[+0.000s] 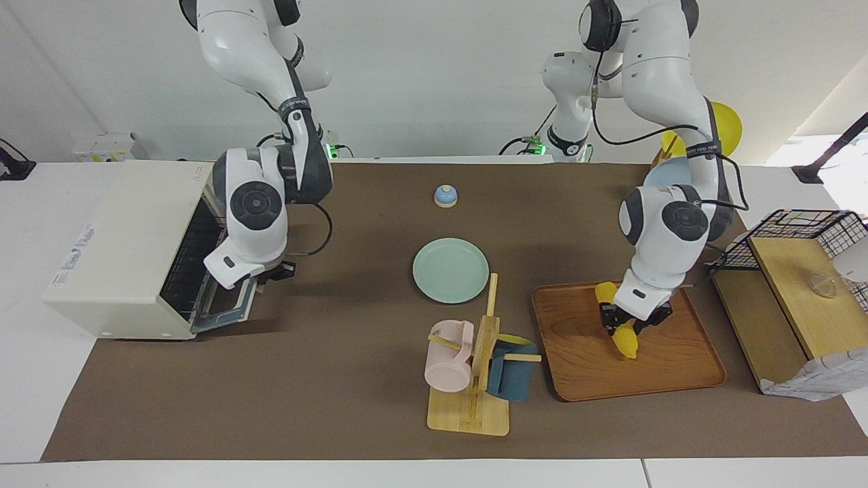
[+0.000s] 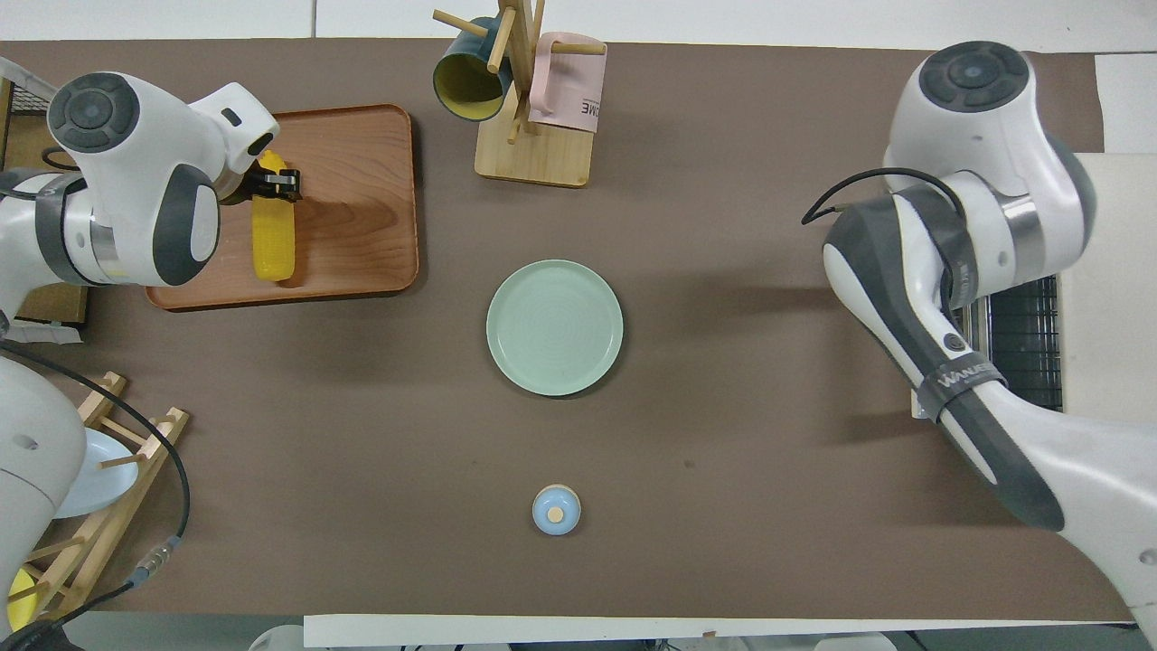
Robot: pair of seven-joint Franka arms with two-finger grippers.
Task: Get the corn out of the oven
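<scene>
Left gripper [image 1: 627, 324] fingers pinch the corn [image 1: 625, 340] toward its end away from the robots, black fingertips [image 2: 282, 183] clamped on both sides of the cob. Corn lies on the tray [image 1: 678, 373], long axis running toward and away from the robots, sitting near the tray's middle. Left wrist tilts down over the tray, arm coming from the basket end of the table.

Right gripper [image 1: 274, 271] sits at the oven [image 1: 115, 251] mouth, just over the dropped door [image 1: 227, 308]; fingers mostly hidden under the wrist, can't tell if spread or closed. Oven door hangs open, rack [image 2: 1026, 344] visible inside, nothing seen on it. Oven stands at the right arm's end of the table.

Green plate [image 1: 450, 270] in the table middle. Small blue bell [image 1: 445, 195] nearer the robots than the plate. Mug tree [image 1: 478, 366] farther from the robots than the plate, beside the tray, with a pink mug [image 1: 447, 362] and a blue mug [image 1: 512, 373] hung on it. Corn well apart from the oven.
</scene>
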